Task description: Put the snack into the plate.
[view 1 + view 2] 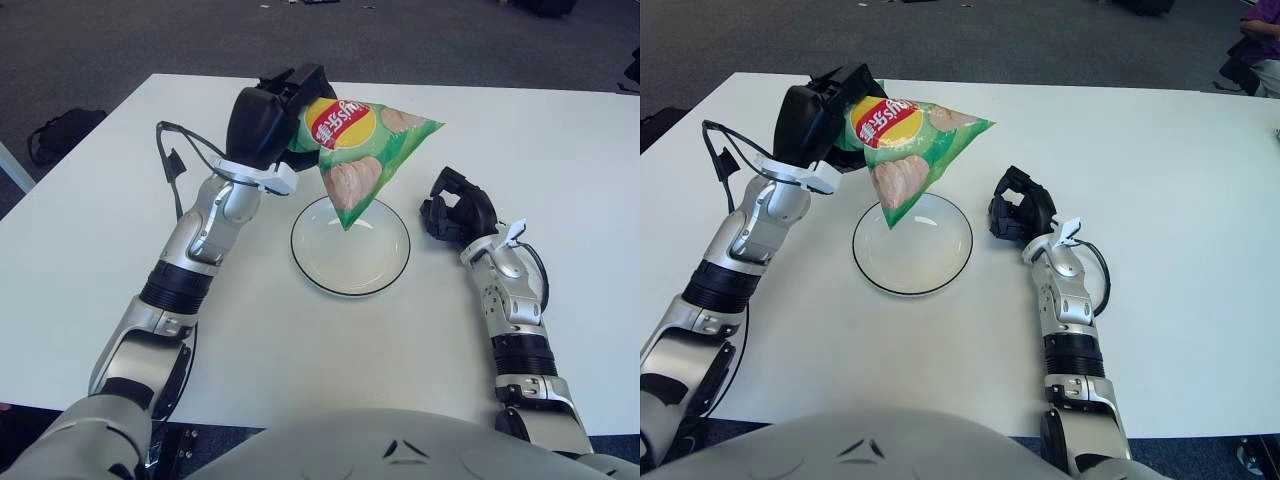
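A green snack bag (365, 155) with a red and yellow logo hangs in the air, my left hand (285, 115) shut on its left end. Its lower corner points down over the back part of the white plate (350, 275) with a dark rim, at the middle of the table. In the right eye view the same bag (905, 150) hangs over the plate (912, 275). My right hand (455, 212) shows just right of the plate, fingers curled and holding nothing.
The white table (560, 160) runs wide on all sides of the plate. A black cable (175, 165) loops off my left wrist. Dark floor lies beyond the far edge, with a dark bag (60, 130) on it at the left.
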Controlling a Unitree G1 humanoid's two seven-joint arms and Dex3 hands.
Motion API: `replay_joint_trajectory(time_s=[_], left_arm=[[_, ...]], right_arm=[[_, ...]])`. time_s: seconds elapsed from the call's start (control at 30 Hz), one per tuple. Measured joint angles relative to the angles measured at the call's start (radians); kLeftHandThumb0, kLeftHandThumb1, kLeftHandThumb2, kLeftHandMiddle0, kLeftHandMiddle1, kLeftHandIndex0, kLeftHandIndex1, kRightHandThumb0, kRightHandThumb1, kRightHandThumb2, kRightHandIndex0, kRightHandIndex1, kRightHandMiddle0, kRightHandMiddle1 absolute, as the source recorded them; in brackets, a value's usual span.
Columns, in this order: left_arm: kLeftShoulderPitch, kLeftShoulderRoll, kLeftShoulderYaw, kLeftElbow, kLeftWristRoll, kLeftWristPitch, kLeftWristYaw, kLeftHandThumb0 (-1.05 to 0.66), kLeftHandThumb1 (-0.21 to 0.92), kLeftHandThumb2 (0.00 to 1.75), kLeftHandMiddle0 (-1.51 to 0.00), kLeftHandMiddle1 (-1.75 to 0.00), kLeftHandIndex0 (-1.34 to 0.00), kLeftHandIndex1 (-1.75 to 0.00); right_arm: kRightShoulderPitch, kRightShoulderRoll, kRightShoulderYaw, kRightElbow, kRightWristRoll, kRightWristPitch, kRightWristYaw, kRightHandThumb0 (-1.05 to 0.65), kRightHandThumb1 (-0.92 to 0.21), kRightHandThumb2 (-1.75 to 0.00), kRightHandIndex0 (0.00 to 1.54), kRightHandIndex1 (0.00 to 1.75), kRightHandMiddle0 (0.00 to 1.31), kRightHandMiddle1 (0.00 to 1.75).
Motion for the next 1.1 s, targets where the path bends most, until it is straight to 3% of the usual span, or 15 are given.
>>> replay_joint_trajectory(time_s=[0.7,1.1], left_arm=[[0.067,-0.031,-0.073,-0.04,-0.01,-0.054,-0.2,0.0,-0.06,1.75,-0.89,-1.75,-0.67,-1.75],[0.086,-0.005,-0.106,-0.032,0.006,-0.058,-0.31,0.0,-0.08,1.75,-0.92,-1.69,-0.68,-1.75]], right_arm=[[-0.004,-0.009,0.006,-0.005,-0.006,0.017,0.003,-0.51,-0.24,-1.41,1.26,1.75,0.68,1.75],[-0.004,-0.023,0.019,-0.013,-0.025,0.027,0.004,-0.49,-0.3,-1.34,1.22,1.75,0.63,1.75]])
